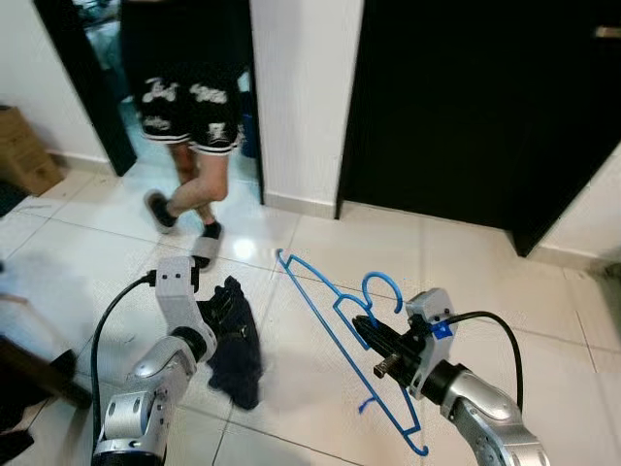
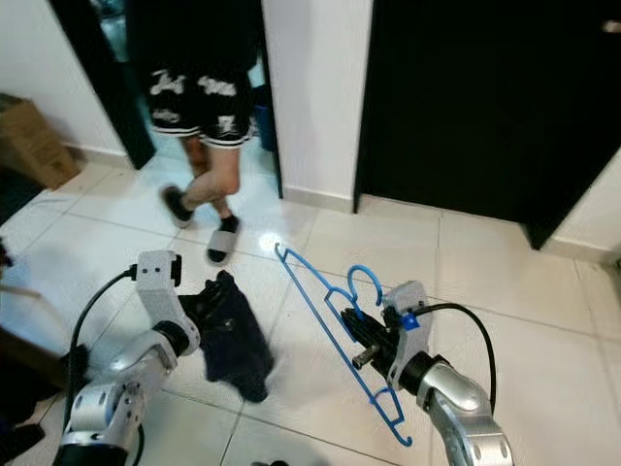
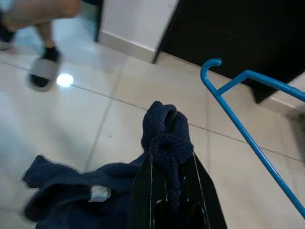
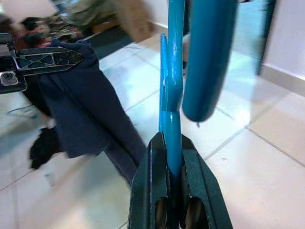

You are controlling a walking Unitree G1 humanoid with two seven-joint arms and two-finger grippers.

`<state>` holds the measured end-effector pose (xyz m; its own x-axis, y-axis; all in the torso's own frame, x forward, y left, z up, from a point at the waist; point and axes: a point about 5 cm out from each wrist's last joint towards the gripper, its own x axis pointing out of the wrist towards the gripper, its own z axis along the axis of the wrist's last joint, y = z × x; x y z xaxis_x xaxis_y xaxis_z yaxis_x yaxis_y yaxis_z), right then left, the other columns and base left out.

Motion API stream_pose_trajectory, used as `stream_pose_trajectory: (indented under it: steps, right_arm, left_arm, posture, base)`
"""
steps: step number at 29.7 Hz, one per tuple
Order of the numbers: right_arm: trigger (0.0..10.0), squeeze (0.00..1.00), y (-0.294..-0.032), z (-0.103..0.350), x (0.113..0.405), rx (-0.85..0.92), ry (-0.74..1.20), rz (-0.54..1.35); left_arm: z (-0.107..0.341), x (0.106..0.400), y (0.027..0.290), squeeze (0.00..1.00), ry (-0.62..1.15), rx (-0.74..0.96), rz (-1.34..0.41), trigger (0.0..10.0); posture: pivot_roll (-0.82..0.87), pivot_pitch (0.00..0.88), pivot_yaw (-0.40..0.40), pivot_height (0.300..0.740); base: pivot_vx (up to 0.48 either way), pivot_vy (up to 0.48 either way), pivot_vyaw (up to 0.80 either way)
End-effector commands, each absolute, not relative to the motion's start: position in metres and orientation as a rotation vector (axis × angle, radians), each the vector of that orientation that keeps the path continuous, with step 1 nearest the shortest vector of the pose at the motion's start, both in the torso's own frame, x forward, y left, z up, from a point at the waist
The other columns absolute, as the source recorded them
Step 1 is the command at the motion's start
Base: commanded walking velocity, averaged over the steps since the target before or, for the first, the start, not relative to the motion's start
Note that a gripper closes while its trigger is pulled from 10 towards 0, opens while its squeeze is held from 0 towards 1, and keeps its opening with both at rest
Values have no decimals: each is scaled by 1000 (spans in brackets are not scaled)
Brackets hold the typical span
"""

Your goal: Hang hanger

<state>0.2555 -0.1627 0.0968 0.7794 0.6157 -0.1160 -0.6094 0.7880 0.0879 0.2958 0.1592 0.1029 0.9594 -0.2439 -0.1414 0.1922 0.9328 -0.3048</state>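
The right gripper pinches a blue plastic hanger above the white tiled floor; beside the hanger, the left gripper clamps a dark navy knitted garment. Head views add a person's legs beyond.

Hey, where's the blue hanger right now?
The blue hanger is held above the tiled floor in the right gripper, on the robot's right, beside the dark garment in the left gripper.
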Motion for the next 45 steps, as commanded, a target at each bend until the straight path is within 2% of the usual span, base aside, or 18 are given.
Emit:
stream_pose_trajectory:
  steps: [1,19,27,36,45]
  right_arm:
    - [10000,0,-162,91,252,52,158,674]
    - [10000,0,-161,93,251,56,148,698]
    - [10000,0,-161,94,252,54,144,705]
    - [10000,0,-162,96,254,56,136,698]
    - [10000,0,-162,98,255,69,124,690]
  left_arm:
    - [101,294,157,0,172,-296,-239,10000]
    - [103,296,158,0,166,-311,-250,10000]
    - [112,295,158,0,108,-280,-267,10000]
    - [146,308,183,0,-31,-209,-131,10000]
    - [172,315,194,0,-109,-186,-113,10000]
  posture:
    - [62,119,0,740]
    - [62,129,-1,740]
    - [65,144,-6,740]
    - [71,158,-8,740]
    - [77,164,-7,740]
  base:
    - [0,0,781]
    - [0,0,781]
    - [0,0,781]
    - [408,0,781]
    - [480,0,743]
